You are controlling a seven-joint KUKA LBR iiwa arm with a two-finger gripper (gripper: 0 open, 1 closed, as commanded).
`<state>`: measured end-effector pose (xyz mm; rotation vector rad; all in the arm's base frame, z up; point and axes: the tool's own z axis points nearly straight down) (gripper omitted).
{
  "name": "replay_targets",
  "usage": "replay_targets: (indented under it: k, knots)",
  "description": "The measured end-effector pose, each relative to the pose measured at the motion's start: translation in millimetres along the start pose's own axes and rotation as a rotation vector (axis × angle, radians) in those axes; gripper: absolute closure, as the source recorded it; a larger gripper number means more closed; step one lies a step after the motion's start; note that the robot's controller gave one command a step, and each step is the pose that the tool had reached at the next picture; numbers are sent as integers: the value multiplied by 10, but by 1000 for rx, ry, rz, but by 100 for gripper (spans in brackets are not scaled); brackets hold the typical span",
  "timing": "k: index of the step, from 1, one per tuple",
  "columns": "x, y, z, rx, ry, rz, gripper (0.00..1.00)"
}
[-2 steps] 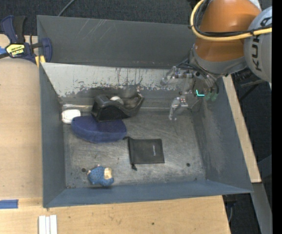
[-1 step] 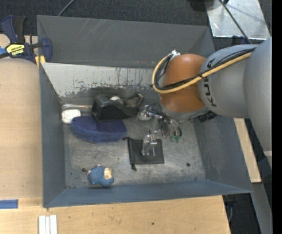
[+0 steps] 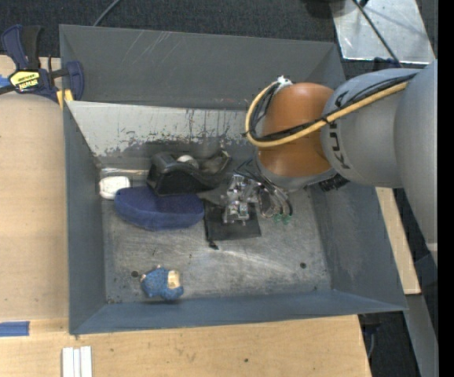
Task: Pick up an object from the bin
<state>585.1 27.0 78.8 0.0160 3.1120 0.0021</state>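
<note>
**Black flat piece (image 3: 228,228) under the gripper (image 3: 239,199): crowding is the risk**

Grey metal bin (image 3: 86,234) holds few things, yet most of them crowd together near the frame's centre. The gripper hangs low over the upper edge of the black flat piece, just right of centre. A dark blue oblong cushion-like thing (image 3: 158,209) lies just to the left, touching or nearly touching the flat piece. Above that sits a black lumpy object (image 3: 173,177).

A closing move here could, I judge, catch the blue thing's end or the black lump along with the flat piece. It could also skate off a piece that lies flat on the floor and offers no raised edge. A small green bit (image 3: 283,219) just right of the gripper might be nudged.

I cannot tell how wide the gripper stands. Nothing is plainly held in it, and whether it touches the flat piece is unclear. A white lump (image 3: 115,185) at left and a blue-and-yellow ball (image 3: 162,283) at lower left lie well apart.
</note>
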Motion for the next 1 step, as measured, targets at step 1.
replay_targets:
  k: [1]
  knots:
    - [-94, 44, -1232, 1, 17, 5, 100]
